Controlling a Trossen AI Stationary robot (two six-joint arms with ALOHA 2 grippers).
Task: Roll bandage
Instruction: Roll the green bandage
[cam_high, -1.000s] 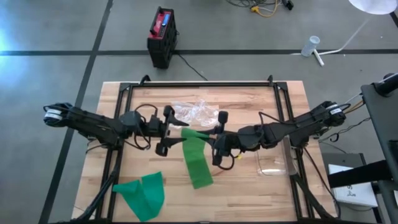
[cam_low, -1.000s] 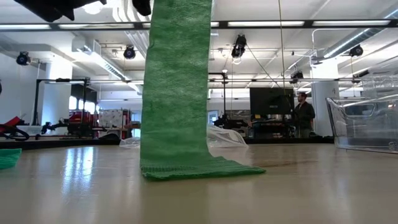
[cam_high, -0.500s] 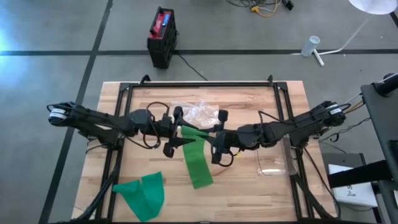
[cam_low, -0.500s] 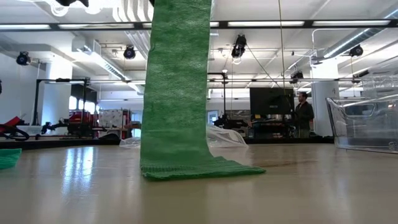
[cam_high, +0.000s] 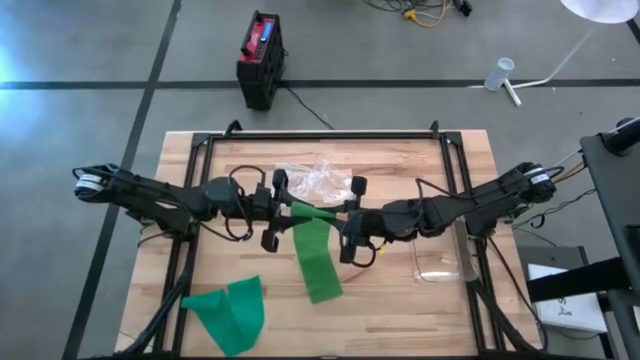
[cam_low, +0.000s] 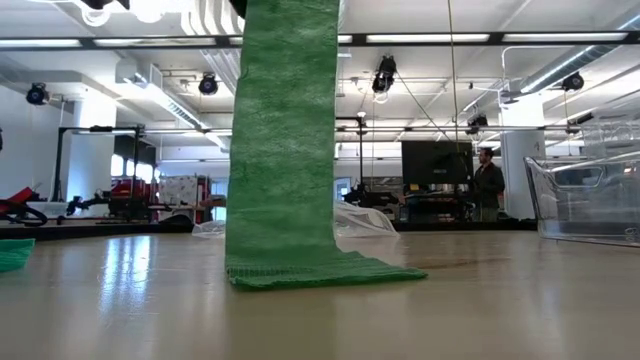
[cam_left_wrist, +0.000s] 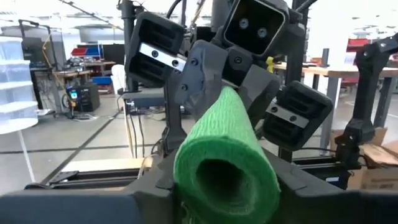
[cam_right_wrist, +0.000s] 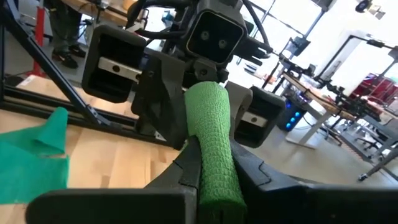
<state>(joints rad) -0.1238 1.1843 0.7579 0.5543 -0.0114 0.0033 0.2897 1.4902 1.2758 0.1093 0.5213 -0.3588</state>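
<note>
While the clear plastic container (cam_high: 440, 262) sits at the table's (cam_high: 400, 320) right side with nothing visible inside it, a crumpled clear plastic bag (cam_high: 313, 180) lies toward the far edge. The green bandage (cam_high: 315, 255) hangs between the 2 grippers at the table's middle, its top rolled into a tube and its tail trailing down onto the wood. The left gripper (cam_high: 281, 210) has its fingers around 1 end of the roll; the right gripper (cam_high: 343, 228) is clamped on the other end, facing it. A second green bandage (cam_high: 230, 312) lies loose near the front left corner.
</note>
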